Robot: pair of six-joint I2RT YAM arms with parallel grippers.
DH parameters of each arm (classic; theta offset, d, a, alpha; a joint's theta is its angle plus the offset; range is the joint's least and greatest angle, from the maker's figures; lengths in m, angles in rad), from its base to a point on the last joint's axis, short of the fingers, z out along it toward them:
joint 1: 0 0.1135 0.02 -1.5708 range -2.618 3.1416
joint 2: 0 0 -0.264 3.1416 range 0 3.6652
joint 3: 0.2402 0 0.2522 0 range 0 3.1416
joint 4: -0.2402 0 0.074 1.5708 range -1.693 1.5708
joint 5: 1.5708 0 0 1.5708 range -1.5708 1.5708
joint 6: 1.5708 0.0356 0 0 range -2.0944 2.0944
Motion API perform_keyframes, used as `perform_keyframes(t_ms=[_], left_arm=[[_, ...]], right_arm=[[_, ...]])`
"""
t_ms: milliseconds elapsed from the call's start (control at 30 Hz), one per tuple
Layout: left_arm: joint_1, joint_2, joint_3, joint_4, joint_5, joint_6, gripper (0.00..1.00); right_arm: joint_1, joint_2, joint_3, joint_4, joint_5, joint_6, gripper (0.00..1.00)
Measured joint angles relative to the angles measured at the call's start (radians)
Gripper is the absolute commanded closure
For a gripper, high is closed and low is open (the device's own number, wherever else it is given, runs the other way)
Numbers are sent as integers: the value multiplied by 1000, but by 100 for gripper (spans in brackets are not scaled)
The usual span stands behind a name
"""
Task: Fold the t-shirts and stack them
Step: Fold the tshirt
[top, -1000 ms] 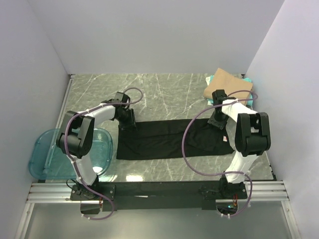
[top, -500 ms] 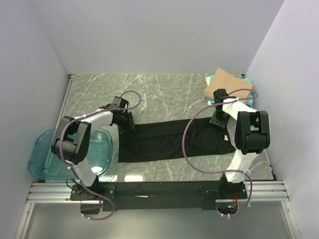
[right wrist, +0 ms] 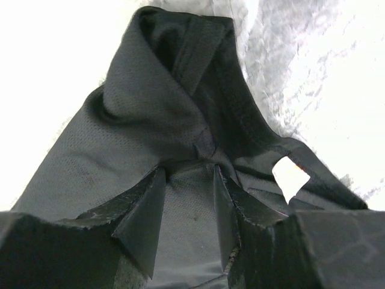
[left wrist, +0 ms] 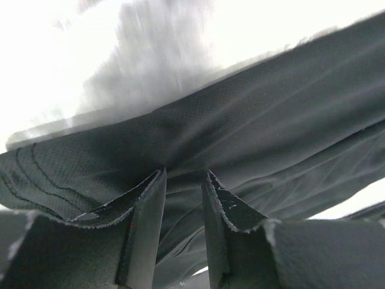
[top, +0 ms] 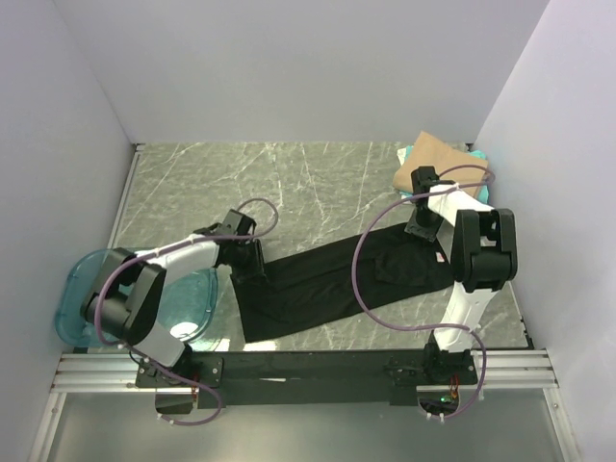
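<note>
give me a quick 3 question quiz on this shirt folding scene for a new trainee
1. True or false: the left claw and the right claw are both shut on the black t-shirt.
2. Which claw's end of the shirt shows the white label? A left, B right.
3. What colour is the folded shirt in the far right corner?

Key: 1 false; 2 B; 3 tan.

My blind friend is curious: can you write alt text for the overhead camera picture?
A long black fabric t-shirt lies diagonally on a grey marbled table, the robot's left fingers and right fingers each pressing on one end. A folded tan shirt lies far right, a translucent blue plastic tub near left.
</note>
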Motion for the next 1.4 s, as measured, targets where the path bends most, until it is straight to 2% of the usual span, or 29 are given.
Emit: perform_keyframes(t_ms=[200, 333, 600, 767, 967, 1167, 1400], left_arm=[[-76, -79, -73, -15, 2, -62, 62], [-98, -112, -83, -85, -10, -77, 61], [-100, -126, 16, -201, -52, -77, 61], [-115, -126, 58, -190, -51, -76, 62], [-148, -116, 50, -164, -36, -77, 62], [-165, -71, 0, -122, -25, -80, 62], [-169, -91, -68, -118, -24, -97, 63]], right_arm=[[0, 18, 30, -5, 1, -25, 55], [0, 18, 39, -7, 2, -36, 54], [-5, -69, 53, -32, 6, -46, 54], [-5, -144, 56, -31, -12, -38, 54], [-5, -146, 31, -13, -55, -23, 54], [12, -92, 24, 5, -70, -19, 55], [61, -11, 27, 13, -82, 6, 55]])
